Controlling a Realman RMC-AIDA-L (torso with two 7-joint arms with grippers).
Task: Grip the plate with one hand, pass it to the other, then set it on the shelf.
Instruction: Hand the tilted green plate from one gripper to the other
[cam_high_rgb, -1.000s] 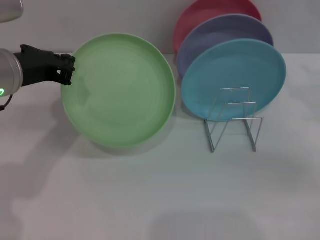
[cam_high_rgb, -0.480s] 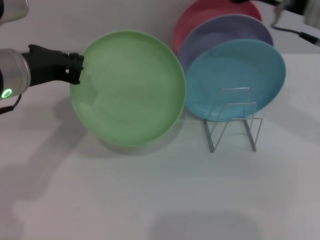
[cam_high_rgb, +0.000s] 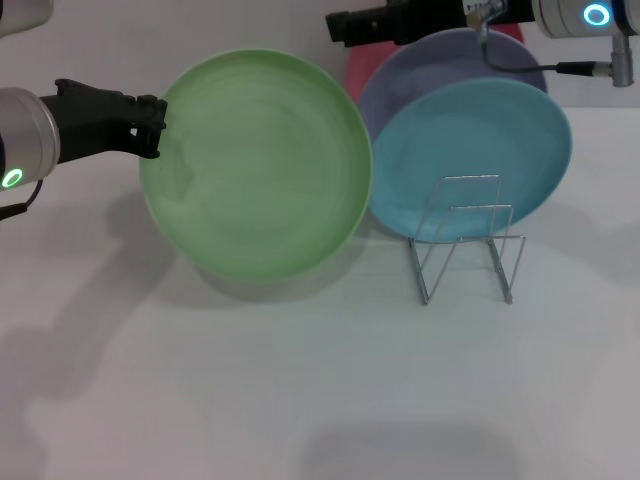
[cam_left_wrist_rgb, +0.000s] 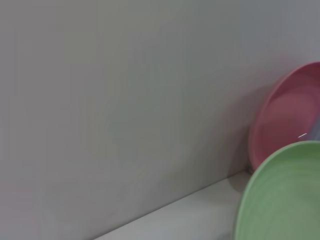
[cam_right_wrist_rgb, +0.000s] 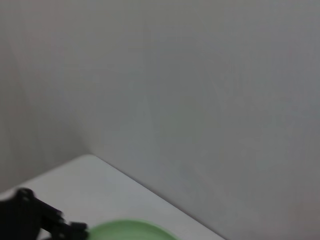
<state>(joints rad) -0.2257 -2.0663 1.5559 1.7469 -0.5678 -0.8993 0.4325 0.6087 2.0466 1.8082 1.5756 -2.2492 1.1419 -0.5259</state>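
The light green plate (cam_high_rgb: 258, 165) is held tilted above the white table, facing me. My left gripper (cam_high_rgb: 152, 126) is shut on its left rim. My right gripper (cam_high_rgb: 334, 27) reaches in from the upper right, just above and behind the plate's upper right rim, apart from it. The silver wire shelf (cam_high_rgb: 466, 240) stands on the table to the plate's right. The plate's rim also shows in the left wrist view (cam_left_wrist_rgb: 285, 195) and in the right wrist view (cam_right_wrist_rgb: 131, 230), where the left gripper (cam_right_wrist_rgb: 35, 220) shows too.
A turquoise plate (cam_high_rgb: 470, 150), a lavender plate (cam_high_rgb: 440, 62) and a pink plate (cam_high_rgb: 358, 72) lean in a row in the back slots of the wire shelf. The pink plate also shows in the left wrist view (cam_left_wrist_rgb: 290, 115). White table (cam_high_rgb: 300, 380) lies in front.
My left gripper has carried the green plate up and to the right. My right arm has come into view from the upper right and moved left over the leaning plates.
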